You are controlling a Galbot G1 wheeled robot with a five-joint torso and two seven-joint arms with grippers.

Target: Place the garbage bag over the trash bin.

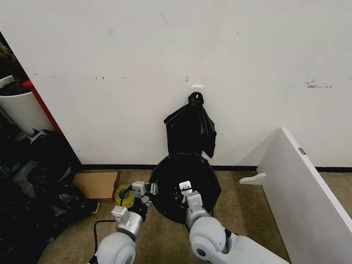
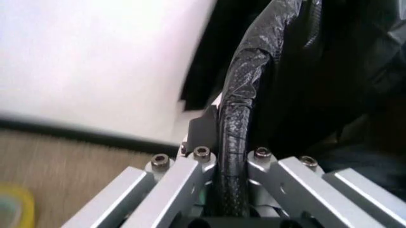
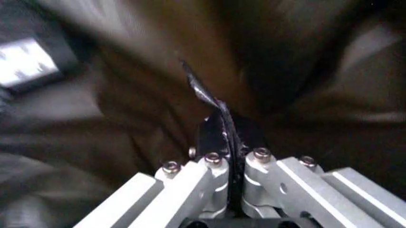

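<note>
We take the white wall as our landmark. At its foot, on the brownish carpet, stands a round shape wholly covered in glossy black film; this is the garbage bag, and whatever it is drawn over is hidden beneath it, so we cannot see the trash bin itself from the head view. On the wall directly above that shape hangs a smaller black plastic bunch, gathered to a knot at a small hook. Our left gripper sits at the covered shape's edge on our left, about midway between its wall side and its near side; in the left wrist view its metal fingers are closed tight on a rolled fold of the bag, with a sliver of pale surface just beside the fold that we cannot identify. Our right gripper sits close by on the bag's top, a little farther from the wall's base than the shape's centre; in the right wrist view its fingers are pinched together on a thin ridge of black film. A cardboard box and a roll of yellow tape lie along the wall to our left of the bag, and a white board leans out from the wall on our right.
</note>
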